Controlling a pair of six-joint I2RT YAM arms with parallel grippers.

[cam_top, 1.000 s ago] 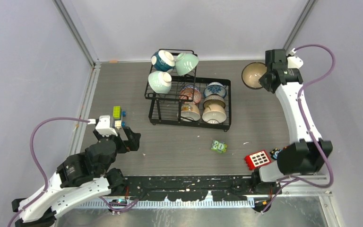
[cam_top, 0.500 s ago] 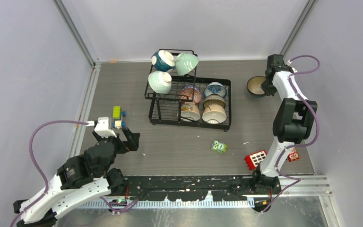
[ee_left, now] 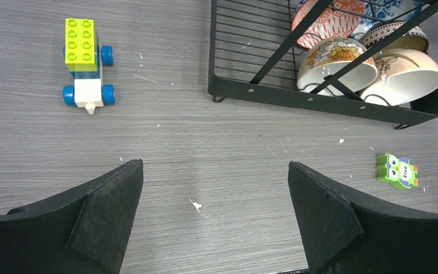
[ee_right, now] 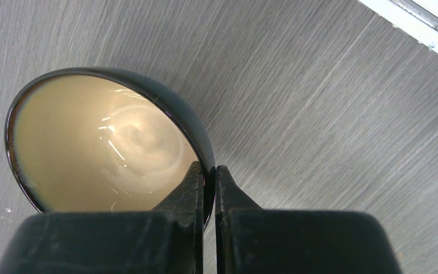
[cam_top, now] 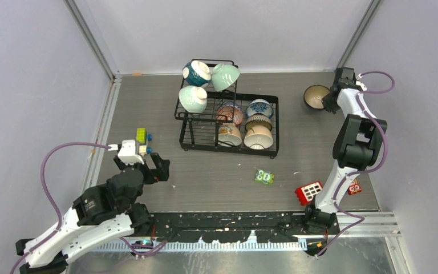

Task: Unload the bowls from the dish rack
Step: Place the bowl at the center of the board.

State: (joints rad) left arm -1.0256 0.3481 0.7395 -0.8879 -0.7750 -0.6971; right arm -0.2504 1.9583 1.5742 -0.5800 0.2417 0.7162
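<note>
The black wire dish rack (cam_top: 205,142) stands at the table's middle back. Its upper basket holds a dark teal bowl (cam_top: 196,72) and two mint green bowls (cam_top: 225,76). Its lower tray holds several patterned and cream bowls (cam_top: 258,137), also seen in the left wrist view (ee_left: 335,61). My right gripper (cam_top: 332,98) is shut on the rim of a dark brown bowl (cam_top: 316,96) with a cream inside (ee_right: 97,142), low over the table at the back right. My left gripper (ee_left: 215,217) is open and empty, high over the table at the front left.
A toy block car (cam_top: 142,140) lies left of the rack, also in the left wrist view (ee_left: 85,60). A green owl block (cam_top: 264,176) lies in front of the rack. A red block (cam_top: 309,191) sits near the right arm's base. Walls close the back and sides.
My right gripper has carried the dark brown bowl to the right and down toward the table at the back right. The left arm has barely moved.
</note>
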